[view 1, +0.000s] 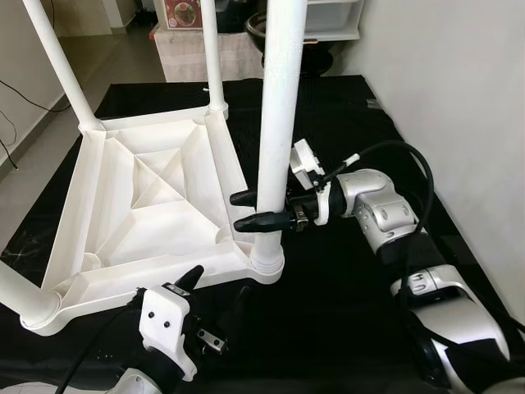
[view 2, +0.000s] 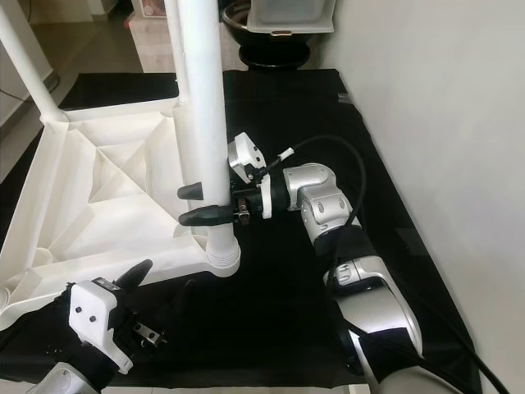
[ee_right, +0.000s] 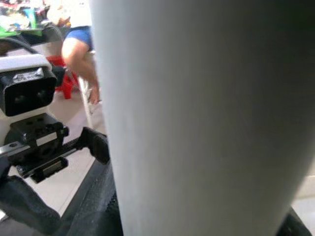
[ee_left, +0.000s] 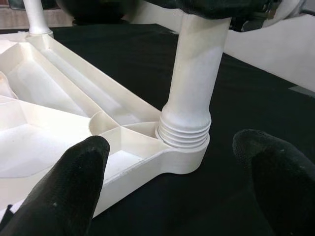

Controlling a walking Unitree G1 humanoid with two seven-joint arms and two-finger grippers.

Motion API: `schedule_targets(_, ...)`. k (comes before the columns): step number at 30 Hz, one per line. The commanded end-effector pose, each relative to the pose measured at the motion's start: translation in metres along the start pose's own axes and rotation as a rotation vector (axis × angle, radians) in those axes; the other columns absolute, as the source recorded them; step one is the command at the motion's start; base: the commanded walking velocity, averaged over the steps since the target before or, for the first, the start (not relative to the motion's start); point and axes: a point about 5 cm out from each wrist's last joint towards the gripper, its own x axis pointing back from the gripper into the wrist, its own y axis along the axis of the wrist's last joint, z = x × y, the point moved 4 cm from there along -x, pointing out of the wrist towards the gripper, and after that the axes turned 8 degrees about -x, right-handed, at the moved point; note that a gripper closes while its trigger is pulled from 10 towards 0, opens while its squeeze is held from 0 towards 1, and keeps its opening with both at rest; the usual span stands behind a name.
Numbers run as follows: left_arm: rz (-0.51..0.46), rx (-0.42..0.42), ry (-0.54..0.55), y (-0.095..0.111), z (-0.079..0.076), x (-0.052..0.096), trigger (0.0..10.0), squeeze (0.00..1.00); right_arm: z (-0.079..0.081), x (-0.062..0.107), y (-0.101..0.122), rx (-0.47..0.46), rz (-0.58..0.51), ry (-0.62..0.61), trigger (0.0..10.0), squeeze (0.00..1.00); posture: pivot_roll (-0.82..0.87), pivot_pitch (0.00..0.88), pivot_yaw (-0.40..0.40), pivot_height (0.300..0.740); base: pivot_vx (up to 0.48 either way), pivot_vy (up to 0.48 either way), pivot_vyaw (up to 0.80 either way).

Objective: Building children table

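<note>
A white plastic children's table point(view 1: 156, 197) lies upside down on a black mat. Its near-right leg point(view 1: 275, 123) stands upright in the corner socket point(ee_left: 184, 132), where the moulded rings round its foot show just above the rim. My right gripper point(view 1: 243, 210) is shut on this leg a little above the socket, one black finger on each side. My left gripper point(view 1: 217, 289) is open and low over the mat, just in front of that same corner, with its fingers point(ee_left: 64, 191) apart and holding nothing. Two more legs point(view 1: 61, 66) stand at the far corners.
A fourth leg point(view 1: 16, 300) juts toward me at the near-left corner. A white wall point(view 1: 459, 82) runs along the mat's right edge. A dark bowl and a white box point(view 2: 287, 16) sit beyond the mat. A person's leg point(ee_right: 78, 44) is in the background.
</note>
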Motion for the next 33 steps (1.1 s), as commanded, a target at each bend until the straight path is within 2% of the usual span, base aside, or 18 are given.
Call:
schedule_targets(1,0.003,0.002,-0.002,0.001,-0.002,0.001,10.0,0.0,-0.003,0.006,-0.009,-0.029,-0.018,-0.099,0.0,0.0,0.05,0.134,-0.02,0.74,0.0,0.0,0.0)
schedule_targets(3,0.003,0.003,-0.001,0.001,-0.002,0.001,10.0,0.0,-0.004,0.007,-0.011,-0.03,-0.023,-0.132,0.0,0.0,0.05,0.135,-0.021,0.74,0.0,0.0,0.0)
schedule_targets(4,0.002,0.004,-0.001,0.001,-0.001,0.001,10.0,0.0,-0.004,0.007,-0.016,-0.049,-0.03,-0.195,0.0,0.0,0.04,0.136,-0.024,0.74,0.0,0.0,0.0)
schedule_targets(5,0.001,0.005,-0.002,0.001,-0.001,0.001,10.0,0.0,-0.005,0.004,-0.026,-0.089,-0.052,-0.34,0.0,0.0,0.04,0.136,-0.024,0.74,0.0,0.0,0.0)
schedule_targets(9,0.0,0.005,-0.002,0.001,-0.001,0.001,10.0,0.0,-0.005,0.004,-0.028,-0.098,-0.057,-0.375,0.0,0.0,0.04,0.136,-0.024,0.74,0.0,0.0,0.0)
schedule_targets(10,0.0,0.005,-0.002,0.001,0.0,0.0,10.0,0.0,-0.009,0.0,-0.038,-0.151,-0.078,-0.633,0.0,0.0,0.03,0.142,-0.011,0.74,0.0,0.0,0.0)
schedule_targets(11,0.0,0.005,-0.002,0.001,0.0,0.0,10.0,0.0,-0.009,0.0,-0.038,-0.151,-0.078,-0.633,0.0,0.0,0.03,0.142,-0.011,0.74,0.0,0.0,0.0)
schedule_targets(13,-0.002,0.005,-0.008,0.0,0.002,-0.001,10.0,0.0,-0.004,-0.001,-0.05,-0.162,-0.074,-0.929,0.0,0.0,0.01,0.127,0.008,0.74,0.0,0.0,0.0)
schedule_targets(14,-0.002,0.005,-0.008,0.0,0.002,-0.001,10.0,0.0,-0.004,-0.001,-0.05,-0.162,-0.074,-0.929,0.0,0.0,0.01,0.127,0.008,0.74,0.0,0.0,0.0)
schedule_targets(15,-0.003,0.006,-0.013,0.0,0.002,-0.002,10.0,0.0,-0.002,-0.003,-0.052,-0.152,-0.071,-0.99,0.0,0.0,0.01,0.127,0.008,0.74,0.0,0.0,0.0)
schedule_targets(23,-0.006,0.005,-0.016,-0.002,0.002,-0.006,10.0,0.0,-0.006,-0.015,-0.04,-0.136,-0.109,-0.986,0.0,0.0,0.02,0.111,0.0,0.74,0.0,0.0,0.0)
schedule_targets(24,-0.006,0.003,-0.013,-0.002,0.003,-0.005,10.0,0.0,-0.007,-0.017,-0.037,-0.136,-0.116,-0.978,3.0,0.0,0.04,0.108,0.001,0.74,0.0,0.0,0.0)
schedule_targets(25,-0.006,0.001,-0.011,-0.002,0.004,-0.005,10.0,0.0,-0.006,-0.02,-0.03,-0.135,-0.14,-0.962,10.0,0.0,0.03,0.108,0.003,0.74,0.0,0.0,0.0)
schedule_targets(26,-0.006,0.001,-0.011,-0.002,0.004,-0.005,10.0,0.0,-0.006,-0.02,-0.03,-0.135,-0.14,-0.962,10.0,0.0,0.03,0.108,0.003,0.74,0.0,0.0,0.0)
schedule_targets(27,-0.005,0.0,-0.011,-0.001,0.004,-0.005,10.0,0.0,-0.006,-0.025,-0.021,-0.123,-0.161,-0.893,10.0,0.79,0.03,0.108,0.003,0.74,0.0,0.0,0.0)
schedule_targets(28,-0.005,0.0,-0.012,-0.001,0.004,-0.005,10.0,0.0,-0.005,-0.029,-0.012,-0.122,-0.188,-0.821,10.0,1.0,0.04,0.106,0.001,0.74,0.0,0.0,0.0)
schedule_targets(32,-0.005,0.002,-0.017,-0.001,0.003,-0.005,10.0,0.0,-0.007,-0.029,0.013,-0.108,-0.255,-0.655,10.0,1.0,0.04,0.105,0.002,0.74,0.0,0.0,0.0)
schedule_targets(33,-0.005,0.002,-0.019,-0.001,0.003,-0.005,10.0,0.0,-0.004,-0.029,0.016,-0.095,-0.245,-0.565,10.0,1.0,0.04,0.105,0.001,0.74,0.0,0.0,0.0)
